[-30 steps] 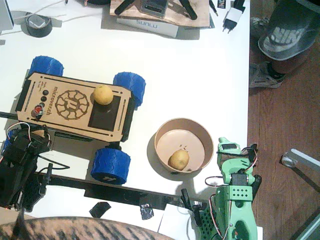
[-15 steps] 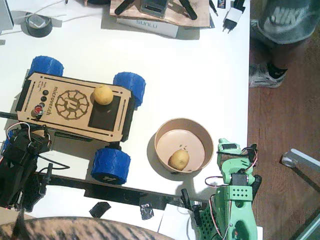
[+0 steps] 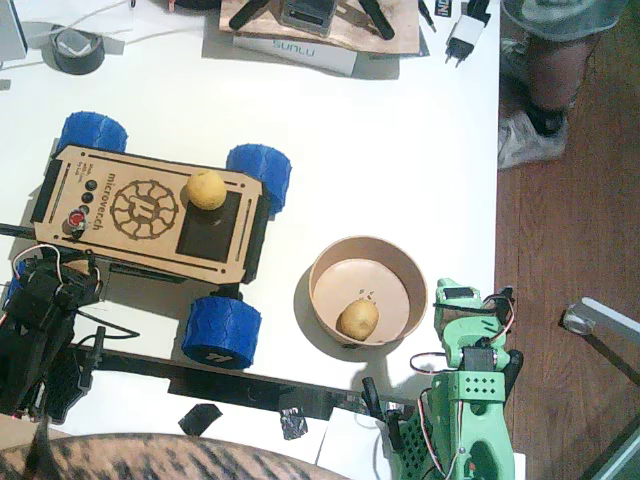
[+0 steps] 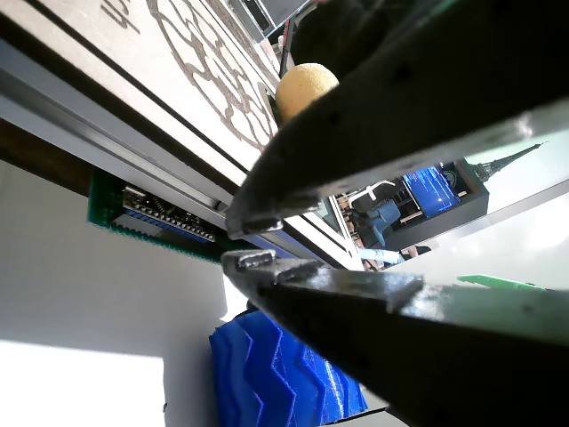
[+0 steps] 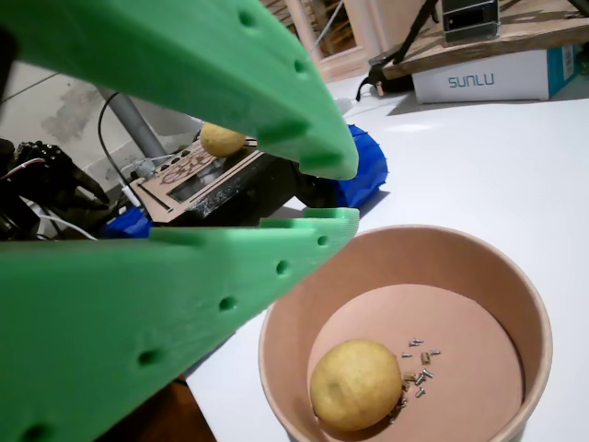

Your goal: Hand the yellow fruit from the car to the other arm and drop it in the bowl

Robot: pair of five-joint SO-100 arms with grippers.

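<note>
car [image 3: 155, 215] is parked by the table's left edge, long axis running left-right | yellow fruit [image 3: 206, 189] is seated on its deck, roundish, no clear heading | bowl [image 3: 405, 270] near the front edge is occupied by another fruit [image 3: 357, 319] | bare table [image 3: 400, 150] is left toward the back-right corner | left gripper [image 4: 253, 245] is nearly closed, empty | right gripper [image 5: 345, 189] is parted, empty

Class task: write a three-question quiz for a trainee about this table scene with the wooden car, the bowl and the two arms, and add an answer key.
1. True or false: a yellow fruit rests on the car.
2. What lies in the bowl? A) nothing B) one fruit C) two fruits
3. Fill in: the right gripper, mint-green, holds ____.

Key: 1 true; 2 B, with small specks beside it in a wrist view; 3 nothing. The black left gripper holds nothing either, its jaws nearly closed.
</note>
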